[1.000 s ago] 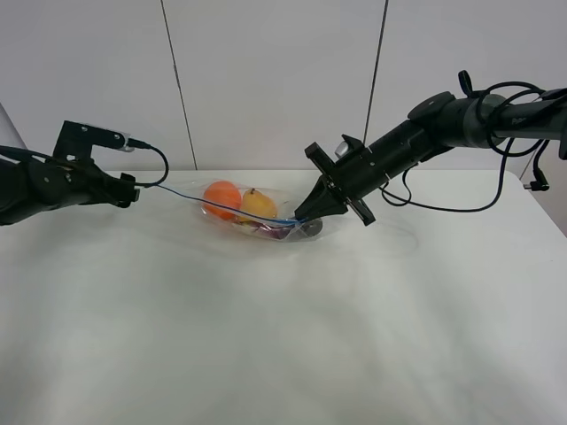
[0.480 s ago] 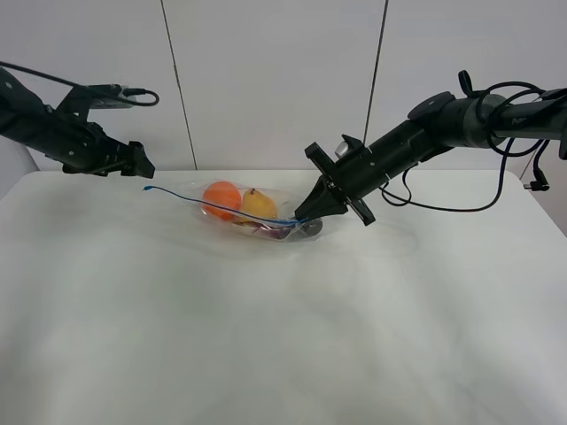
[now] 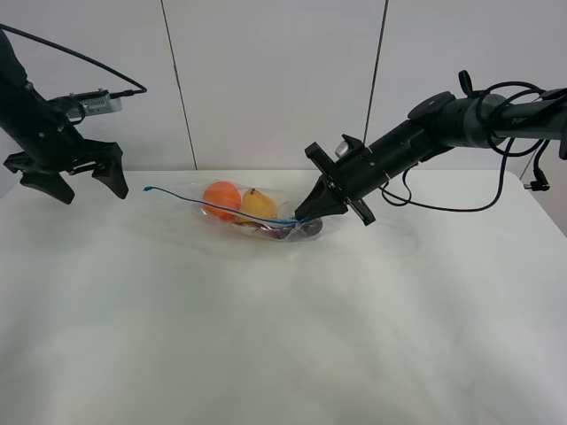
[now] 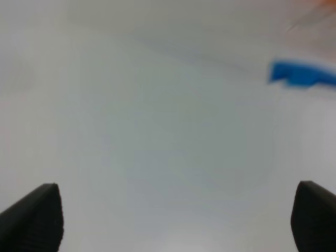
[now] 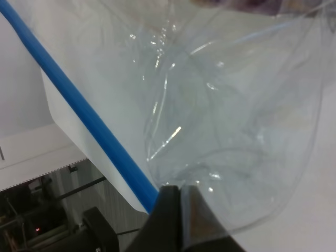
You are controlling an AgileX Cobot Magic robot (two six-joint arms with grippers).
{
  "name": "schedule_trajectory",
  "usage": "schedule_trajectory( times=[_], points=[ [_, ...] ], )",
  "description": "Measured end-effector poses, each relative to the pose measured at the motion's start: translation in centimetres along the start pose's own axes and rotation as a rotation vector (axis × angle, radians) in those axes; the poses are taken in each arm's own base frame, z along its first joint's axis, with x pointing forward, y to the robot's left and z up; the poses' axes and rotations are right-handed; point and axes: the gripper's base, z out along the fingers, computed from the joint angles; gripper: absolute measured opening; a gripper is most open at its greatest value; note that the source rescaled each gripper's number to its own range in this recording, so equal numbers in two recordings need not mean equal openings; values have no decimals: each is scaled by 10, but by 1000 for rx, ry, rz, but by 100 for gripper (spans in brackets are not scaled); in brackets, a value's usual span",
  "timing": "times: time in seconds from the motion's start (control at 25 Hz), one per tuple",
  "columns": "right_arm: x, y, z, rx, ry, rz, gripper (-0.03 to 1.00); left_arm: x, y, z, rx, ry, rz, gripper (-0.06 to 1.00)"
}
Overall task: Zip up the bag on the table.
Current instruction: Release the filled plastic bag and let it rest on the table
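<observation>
The clear bag [image 3: 257, 212] lies on the white table [image 3: 283, 336] at the back middle, with orange [image 3: 221, 195], yellow [image 3: 258, 204] and dark purple fruit inside. Its blue zip strip [image 3: 190, 197] runs from a free left end to the right end. My right gripper [image 3: 306, 216] is shut on that right end; the right wrist view shows the blue strip [image 5: 79, 105] running into the closed fingers [image 5: 169, 220]. My left gripper [image 3: 76, 182] hangs open well left of the bag, apart from it. Its wrist view shows spread fingertips [image 4: 32, 218] and the strip's end [image 4: 302, 74] beyond them.
A white panelled wall [image 3: 275, 80] rises right behind the table. Black cables [image 3: 496, 97] loop off the right arm at the back right. The table's far edge runs just behind the bag.
My left arm has drawn back from the strip's left end, rising and swinging left. The strip's end now lies free. The right gripper and the bag have not moved.
</observation>
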Motion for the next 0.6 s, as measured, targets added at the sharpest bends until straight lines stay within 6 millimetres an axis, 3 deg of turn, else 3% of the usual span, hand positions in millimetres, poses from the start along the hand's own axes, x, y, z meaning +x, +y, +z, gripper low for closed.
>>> schedule_trajectory(
  times=[0.24,0.44,0.6],
  points=[
    [0,0,0,0,0,0,0,12,1,-1,-17,129,-23,100],
    [0,0,0,0,0,0,0,14,3,-4,-41,141,-19,100],
    [0,0,0,0,0,0,0,27,1,-14,-47,140,-25,100]
  ],
)
